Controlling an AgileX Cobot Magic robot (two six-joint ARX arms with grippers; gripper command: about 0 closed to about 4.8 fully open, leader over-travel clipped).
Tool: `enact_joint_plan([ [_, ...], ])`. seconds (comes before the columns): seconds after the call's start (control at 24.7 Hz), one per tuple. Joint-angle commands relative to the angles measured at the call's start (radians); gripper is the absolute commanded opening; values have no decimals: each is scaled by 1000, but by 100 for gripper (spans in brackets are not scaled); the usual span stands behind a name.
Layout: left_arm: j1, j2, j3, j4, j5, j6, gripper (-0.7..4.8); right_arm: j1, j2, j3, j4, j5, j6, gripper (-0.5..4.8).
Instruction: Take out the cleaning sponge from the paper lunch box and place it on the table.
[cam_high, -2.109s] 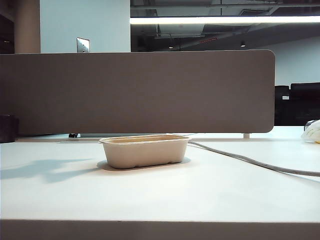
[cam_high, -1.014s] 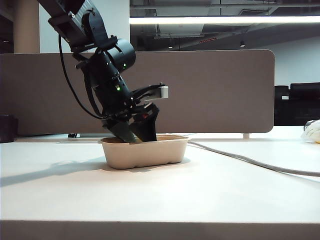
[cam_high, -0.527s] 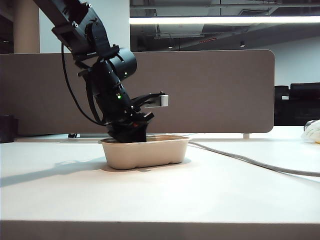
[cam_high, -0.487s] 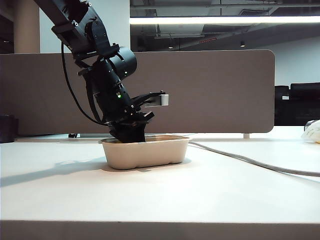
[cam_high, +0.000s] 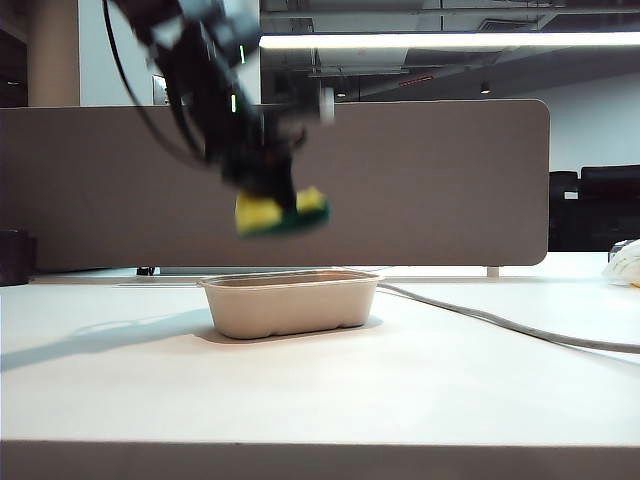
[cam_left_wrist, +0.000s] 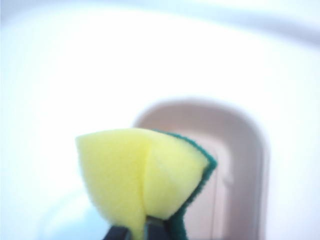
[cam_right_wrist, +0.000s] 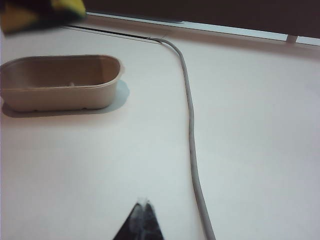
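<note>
Sponge removal is done: the cleaning sponge (cam_high: 281, 214) is pinched by the left gripper (cam_high: 268, 190) above the paper lunch box (cam_high: 290, 302); placing on the desk (cam_high: 420, 380) is left, while the right gripper (cam_right_wrist: 142, 212) is kept pressed together near the desk's front edge.

Exterior view: the left arm and left gripper (cam_high: 268, 185) are motion-blurred, and the arm is cut off by the top edge. The sponge (cam_high: 281, 214) is smeared; its edges cannot be traced. The box (cam_high: 290, 301) interior is hidden behind its near wall.

Left wrist view: only the fingertips (cam_left_wrist: 118, 233) show at the lower edge; the box (cam_left_wrist: 239, 170) is out of focus.

Right wrist view: the right gripper (cam_right_wrist: 141, 220) is cut off by the bottom edge, and the sponge (cam_right_wrist: 40, 12) by the upper corner.
</note>
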Motion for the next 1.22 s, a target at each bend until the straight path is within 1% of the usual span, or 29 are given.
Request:
enact_joint_plan([
  [0.04,-1,-79,2,-61,-39,-22,-6,0,-2,1,16,2,0,-5],
  [0.08,8,-121,-2,-135,-88,-22,-5,0,-2,1,16,2,0,-5],
  [0.16,35,-157,-26,-238,-147,-22,-6,0,-2,1,16,2,0,-5],
  [0.24,80,-174,-81,-326,-202,-26,-5,0,-2,1,16,2,0,-5],
  [0.28,100,-175,-104,-358,-204,-26,-5,0,-2,1,16,2,0,-5],
  [0.32,128,-176,-145,-373,-185,-41,-5,0,-3,1,16,2,0,-5],
  [0.37,145,-180,-172,-365,-174,-58,-6,0,-3,1,16,2,0,-5],
  [0.41,164,-182,-216,-341,-172,-93,-5,0,-6,1,16,2,0,-5],
  [0.53,167,-180,-264,-311,-138,-100,-4,0,-7,1,16,3,0,-5],
  [0.57,167,-180,-275,-298,-127,-109,19,0,-7,1,16,2,0,-5],
  [0.61,167,-180,-282,-285,-110,-127,141,1,-7,1,16,2,0,-5],
  [0.69,167,-180,-282,-259,-108,-159,309,1,-6,1,16,2,0,-5],
  [0.73,167,-180,-282,-259,-109,-159,327,1,-6,1,16,2,0,-5],
  [0.77,167,-180,-282,-262,-122,-157,388,0,-6,1,16,2,0,-5],
  [0.81,167,-180,-282,-263,-130,-156,425,0,-6,1,16,2,0,-5],
  [0.85,167,-180,-282,-264,-134,-156,479,1,-6,1,16,2,0,-5],
  [1.1,167,-185,-280,-274,-134,-162,479,0,-7,1,16,2,0,-5],
  [1.14,167,-187,-280,-276,-134,-161,451,0,-7,1,16,2,0,-5],
  [1.18,167,-193,-280,-281,-134,-161,342,0,-6,1,16,2,0,-5],
  [1.22,167,-200,-280,-287,-133,-159,209,0,-7,1,16,2,0,-5],
])
